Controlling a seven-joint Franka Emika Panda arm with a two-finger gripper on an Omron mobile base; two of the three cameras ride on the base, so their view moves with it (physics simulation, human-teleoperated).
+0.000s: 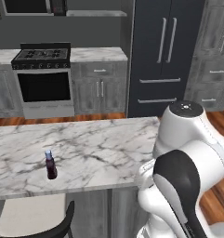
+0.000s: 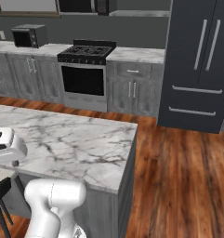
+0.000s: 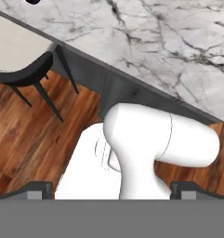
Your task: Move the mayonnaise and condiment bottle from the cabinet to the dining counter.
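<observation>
Jaws of the gripper [image 3: 111, 190] stand fully apart and hold nothing; in the hand view the two dark finger tips [image 3: 32, 189] rise far from each other at the bottom, and between them there is no object of the task. This view looks down at the near edge of the dining counter [image 3: 146, 42], at the wood floor [image 3: 25, 139] below it, and at a black stool [image 3: 27, 74] with a pale seat just beside the counter edge.

On the dining counter [image 1: 99, 148] the condiment bottle [image 1: 50, 165] stands upright, dark brown-red with a blue cap. In the left base view it is near the front edge of the marble top, toward the left end, well apart from the right-hand corner. Below that edge a stool [image 1: 34, 216] with a pale seat and black back is partly tucked in.

In the right base view the dining counter [image 2: 76, 144] shows its right corner, and the white hand of the arm is at the left border, over the front edge.

Behind the counter, across the floor, are a stove [image 1: 42, 76] with a black oven door, grey base cabinets [image 1: 100, 88], a dark tall fridge unit [image 1: 162, 56] and, on the far worktop, a small microwave [image 2: 29, 35]
</observation>
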